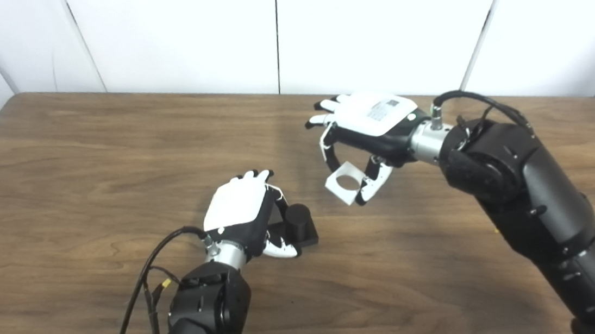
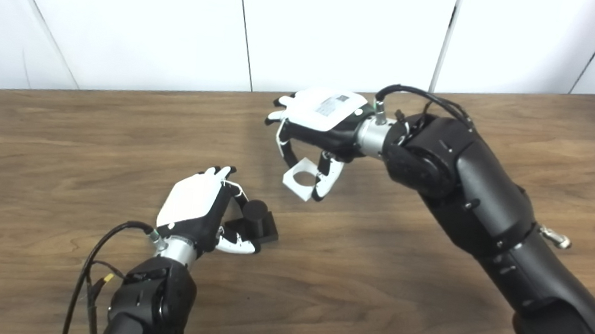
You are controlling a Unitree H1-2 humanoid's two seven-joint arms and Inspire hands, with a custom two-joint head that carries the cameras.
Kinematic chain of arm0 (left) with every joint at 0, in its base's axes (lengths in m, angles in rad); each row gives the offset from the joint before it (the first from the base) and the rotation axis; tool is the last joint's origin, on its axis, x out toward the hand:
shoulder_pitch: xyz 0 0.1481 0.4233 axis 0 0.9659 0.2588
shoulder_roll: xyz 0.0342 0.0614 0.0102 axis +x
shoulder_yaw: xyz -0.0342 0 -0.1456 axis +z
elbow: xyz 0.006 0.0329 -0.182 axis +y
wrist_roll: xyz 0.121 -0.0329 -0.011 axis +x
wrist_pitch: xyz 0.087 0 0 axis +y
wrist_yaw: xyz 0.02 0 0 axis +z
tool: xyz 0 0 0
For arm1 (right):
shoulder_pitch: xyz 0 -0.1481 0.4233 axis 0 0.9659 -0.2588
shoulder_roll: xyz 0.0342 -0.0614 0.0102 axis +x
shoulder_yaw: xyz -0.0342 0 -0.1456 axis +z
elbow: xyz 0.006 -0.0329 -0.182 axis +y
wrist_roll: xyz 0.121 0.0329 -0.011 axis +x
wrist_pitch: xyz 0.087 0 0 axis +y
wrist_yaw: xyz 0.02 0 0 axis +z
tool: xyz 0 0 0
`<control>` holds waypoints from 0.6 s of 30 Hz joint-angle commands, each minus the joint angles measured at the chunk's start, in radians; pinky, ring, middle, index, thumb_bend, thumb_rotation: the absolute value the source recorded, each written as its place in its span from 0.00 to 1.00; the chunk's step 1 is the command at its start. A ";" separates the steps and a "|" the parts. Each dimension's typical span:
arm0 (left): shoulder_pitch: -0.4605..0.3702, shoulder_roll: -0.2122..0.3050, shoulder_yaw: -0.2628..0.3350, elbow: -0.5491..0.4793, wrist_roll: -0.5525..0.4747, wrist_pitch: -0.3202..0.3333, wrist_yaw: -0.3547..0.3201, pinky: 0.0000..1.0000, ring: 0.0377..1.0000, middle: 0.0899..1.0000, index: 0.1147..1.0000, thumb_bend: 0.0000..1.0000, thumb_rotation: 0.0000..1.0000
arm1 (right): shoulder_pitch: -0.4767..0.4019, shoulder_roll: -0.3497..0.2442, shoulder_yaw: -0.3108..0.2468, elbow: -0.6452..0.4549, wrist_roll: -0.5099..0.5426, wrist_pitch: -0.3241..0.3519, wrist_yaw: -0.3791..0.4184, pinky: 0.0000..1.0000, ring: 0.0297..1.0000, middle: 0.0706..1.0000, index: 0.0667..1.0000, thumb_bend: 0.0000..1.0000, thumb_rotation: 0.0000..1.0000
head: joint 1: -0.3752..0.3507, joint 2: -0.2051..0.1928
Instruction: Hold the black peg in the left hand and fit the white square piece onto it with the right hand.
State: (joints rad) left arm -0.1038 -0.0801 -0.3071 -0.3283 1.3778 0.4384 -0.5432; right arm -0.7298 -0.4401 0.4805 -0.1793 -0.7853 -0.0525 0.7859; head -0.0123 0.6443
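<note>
So the black peg [image 1: 298,223] is a stubby cylinder on a flat square base sitting on the wood surface [image 1: 84,168], left hand [image 1: 241,213] curled around it (looks gripped, hard to tell), while the right hand [image 1: 360,135] pinches the white square piece [image 1: 345,182], round hole in it, above and apart.

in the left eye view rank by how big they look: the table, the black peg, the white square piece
1. table
2. and 3. black peg and white square piece look alike in size; the peg is partly hidden by the left robot hand, so no ranking.
</note>
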 commanded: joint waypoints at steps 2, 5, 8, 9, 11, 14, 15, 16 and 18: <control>-0.006 0.010 -0.002 0.025 0.031 0.006 -0.007 1.00 1.00 0.97 0.41 0.52 0.05 | -0.043 0.021 -0.003 -0.042 -0.006 0.000 0.004 1.00 1.00 0.93 0.45 0.53 0.15 | -0.002 0.002; -0.007 0.009 -0.004 0.024 0.038 0.008 -0.015 1.00 1.00 0.97 0.41 0.52 0.05 | -0.042 0.036 0.003 -0.042 -0.008 -0.003 0.008 1.00 1.00 0.93 0.45 0.53 0.15 | -0.002 0.002; -0.007 0.009 -0.004 0.024 0.039 0.007 -0.016 1.00 1.00 0.97 0.41 0.52 0.05 | -0.040 0.050 0.007 -0.045 -0.006 -0.005 0.013 1.00 1.00 0.93 0.45 0.53 0.15 | -0.002 0.002; -0.007 0.009 -0.004 0.023 0.038 0.007 -0.016 1.00 1.00 0.97 0.41 0.52 0.05 | -0.039 0.053 0.008 -0.045 -0.005 -0.006 0.014 1.00 1.00 0.93 0.45 0.53 0.15 | -0.002 0.002; -0.006 0.008 -0.003 0.023 0.035 0.007 -0.014 1.00 1.00 0.97 0.41 0.52 0.05 | -0.037 0.060 0.009 -0.046 -0.005 -0.009 0.013 1.00 1.00 0.93 0.45 0.53 0.15 | -0.001 0.003; -0.006 0.007 -0.005 0.023 0.039 0.007 -0.016 1.00 1.00 0.97 0.41 0.52 0.05 | -0.033 0.071 0.015 -0.047 -0.008 -0.013 0.012 1.00 1.00 0.93 0.45 0.53 0.15 | 0.000 0.002; -0.006 0.006 -0.005 0.024 0.041 0.007 -0.016 1.00 1.00 0.97 0.41 0.52 0.05 | -0.033 0.075 0.018 -0.047 -0.009 -0.014 0.014 1.00 1.00 0.93 0.45 0.53 0.15 | 0.000 0.002; -0.006 0.006 -0.006 0.024 0.043 0.006 -0.016 1.00 1.00 0.97 0.41 0.52 0.05 | -0.033 0.078 0.020 -0.048 -0.010 -0.014 0.016 1.00 1.00 0.93 0.45 0.53 0.15 | 0.001 0.002; -0.006 0.004 -0.006 0.024 0.044 0.007 -0.016 1.00 1.00 0.97 0.41 0.52 0.06 | -0.034 0.085 0.024 -0.048 -0.009 -0.013 0.020 1.00 1.00 0.94 0.45 0.52 0.15 | 0.001 0.002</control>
State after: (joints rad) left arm -0.1056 -0.0821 -0.3110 -0.3282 1.3888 0.4384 -0.5478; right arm -0.7259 -0.3649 0.5151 -0.1966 -0.7957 -0.0581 0.8171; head -0.0107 0.6458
